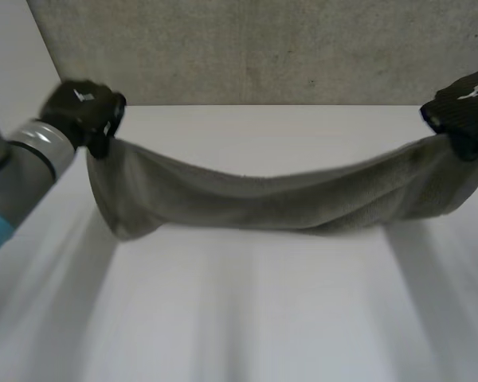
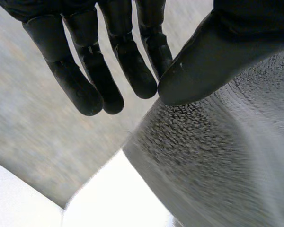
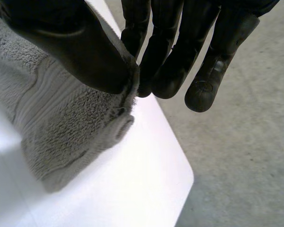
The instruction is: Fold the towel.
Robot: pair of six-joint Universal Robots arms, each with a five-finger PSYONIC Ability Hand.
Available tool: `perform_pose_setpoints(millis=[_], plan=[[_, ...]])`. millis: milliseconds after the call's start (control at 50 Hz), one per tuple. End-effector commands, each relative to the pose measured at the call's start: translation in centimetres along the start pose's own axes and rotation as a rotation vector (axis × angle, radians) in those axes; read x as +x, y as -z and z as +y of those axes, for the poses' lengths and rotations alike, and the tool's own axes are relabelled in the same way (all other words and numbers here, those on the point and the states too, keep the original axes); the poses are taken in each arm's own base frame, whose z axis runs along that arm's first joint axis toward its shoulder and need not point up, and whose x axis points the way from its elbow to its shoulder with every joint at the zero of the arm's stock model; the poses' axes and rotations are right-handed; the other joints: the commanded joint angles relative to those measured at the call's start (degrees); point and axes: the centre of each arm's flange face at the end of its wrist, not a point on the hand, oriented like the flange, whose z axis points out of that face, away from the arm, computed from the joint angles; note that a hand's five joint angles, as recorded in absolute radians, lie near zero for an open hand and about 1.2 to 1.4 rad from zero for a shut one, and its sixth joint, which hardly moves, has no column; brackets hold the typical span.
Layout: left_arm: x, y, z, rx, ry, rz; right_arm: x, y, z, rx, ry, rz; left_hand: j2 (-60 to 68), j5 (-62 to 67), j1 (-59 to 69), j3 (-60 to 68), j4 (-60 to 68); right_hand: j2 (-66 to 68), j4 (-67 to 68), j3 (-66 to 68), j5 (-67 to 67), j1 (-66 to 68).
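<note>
Above the bench (image 1: 247,318) we see the towel (image 1: 263,199) sag between left robot hand (image 1: 84,111) and right robot hand (image 1: 462,107), both pinching ends; fold not yet laid

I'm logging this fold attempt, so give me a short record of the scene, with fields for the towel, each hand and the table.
towel: grey terry towel, held up by its two ends, sagging in the middle
left hand: left hand pinches one end of the towel, thumb pressed on the cloth
right hand: right hand pinches the other end between thumb and fingers
table: white table below the towel
contact: cannot tell whether the sagging middle touches the table
</note>
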Motion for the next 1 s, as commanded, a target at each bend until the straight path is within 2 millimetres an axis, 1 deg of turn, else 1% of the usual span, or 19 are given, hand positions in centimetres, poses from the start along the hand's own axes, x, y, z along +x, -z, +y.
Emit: perform_pose_setpoints(millis=[20, 120, 160, 220, 260, 280, 320, 400, 440, 500, 540, 600, 640, 660, 700, 760, 800, 880, 1000], plan=[[1.4, -4.3, 3.3, -0.044, -0.089, 0.03, -2.4, -4.5, 0.3, 0.017, 0.018, -0.01, -7.42, -16.12, -4.73, -8.76, -7.42, 3.43, 3.1, 2.62, 2.79, 3.05], [0.3, -7.5, 1.7, 0.091, -0.13, -0.043, -2.9, -7.8, -1.5, 0.122, 0.06, 0.114, -7.42, -16.12, -4.73, -8.76, -7.42, 3.43, 3.1, 2.62, 2.79, 3.05], [-1.5, -9.0, -1.6, 0.268, -0.146, -0.143, -1.5, -9.5, -3.8, 0.251, 0.078, 0.283, -7.42, -16.12, -4.73, -8.76, -7.42, 3.43, 3.1, 2.62, 2.79, 3.05], [-2.4, -9.3, -3.6, 0.369, -0.146, -0.197, -0.3, -9.6, -5.3, 0.344, 0.077, 0.385, -7.42, -16.12, -4.73, -8.76, -7.42, 3.43, 3.1, 2.62, 2.79, 3.05], [-3.7, -8.7, -8.0, 0.57, -0.091, -0.27, 2.3, -9.1, -8.0, 0.51, 0.064, 0.588, -7.42, -16.12, -4.73, -8.76, -7.42, 3.43, 3.1, 2.62, 2.79, 3.05], [-3.8, -8.7, -8.0, 0.571, -0.091, -0.27, 2.3, -9.1, -8.0, 0.51, 0.063, 0.589, -7.42, -16.12, -4.73, -8.76, -7.42, 3.43, 3.1, 2.62, 2.79, 3.05], [-5.5, -6.8, -11.5, 0.699, 0.038, -0.293, 4.1, -6.9, -9.7, 0.618, 0.031, 0.705, -7.42, -16.12, -4.73, -8.76, -7.42, 3.43, 3.1, 2.62, 2.79, 3.05], [-6.7, -5.6, -12.5, 0.724, 0.148, -0.263, 4.8, -4.3, -11.1, 0.662, 0.021, 0.714, -7.42, -16.12, -4.73, -8.76, -7.42, 3.43, 3.1, 2.62, 2.79, 3.05], [-6.8, -5.6, -12.0, 0.697, 0.182, -0.244, 4.5, -4.3, -10.7, 0.641, 0.022, 0.685, -7.42, -16.12, -4.73, -8.76, -7.42, 3.43, 3.1, 2.62, 2.79, 3.05], [-5.8, -6.1, -9.9, 0.597, 0.199, -0.194, 3.1, -4.9, -9.3, 0.556, 0.024, 0.579, -7.42, -16.12, -4.73, -8.76, -7.42, 3.43, 3.1, 2.62, 2.79, 3.05], [-4.1, -6.5, -7.0, 0.492, 0.208, -0.138, 1.1, -5.4, -7.5, 0.454, 0.021, 0.45, -7.42, -16.12, -4.73, -8.76, -7.42, 3.43, 3.1, 2.62, 2.79, 3.05], [-3.5, -6.4, -5.4, 0.443, 0.215, -0.12, -0.2, -5.7, -6.3, 0.404, 0.017, 0.386, -7.42, -16.12, -4.73, -8.76, -7.42, 3.43, 3.1, 2.62, 2.79, 3.05], [-1.9, -6.1, -1.9, 0.331, 0.227, -0.088, -2.8, -6.0, -4.0, 0.333, 0.017, 0.279, -7.42, -16.12, -4.73, -8.76, -7.42, 3.43, 3.1, 2.62, 2.79, 3.05], [-1.9, -6.1, -1.9, 0.33, 0.227, -0.088, -2.8, -6.0, -3.9, 0.333, 0.017, 0.279, -7.42, -16.12, -4.73, -8.76, -7.42, 3.43, 3.1, 2.62, 2.79, 3.05], [-0.3, -5.2, 1.9, 0.207, 0.222, -0.056, -5.7, -5.8, -1.2, 0.263, 0.016, 0.166, -7.42, -16.12, -4.73, -8.76, -7.42, 3.43, 3.1, 2.62, 2.79, 3.05], [0.7, -4.5, 3.5, 0.154, 0.206, -0.034, -7.3, -5.7, 0.3, 0.227, 0.014, 0.105, -7.42, -16.12, -4.73, -8.76, -7.42, 3.43, 3.1, 2.62, 2.79, 3.05], [2.5, -2.9, 6.1, 0.068, 0.148, 0.025, -10.3, -4.9, 2.8, 0.16, 0.012, 0.005, -7.42, -16.12, -4.73, -8.76, -7.42, 3.43, 3.1, 2.62, 2.79, 3.05], [4.4, -1.3, 7.9, 0.016, 0.075, 0.095, -11.6, -4.3, 4.7, 0.107, 0.002, -0.039, -7.42, -16.12, -4.73, -8.76, -7.42, 3.43, 3.1, 2.62, 2.79, 3.05], [4.7, 0.7, 8.0, 0.012, 0.008, 0.114, -10.0, -2.9, 5.2, 0.088, -0.004, 0.011, -7.42, -16.12, -4.73, -8.76, -7.42, 3.43, 3.1, 2.62, 2.79, 3.05]])
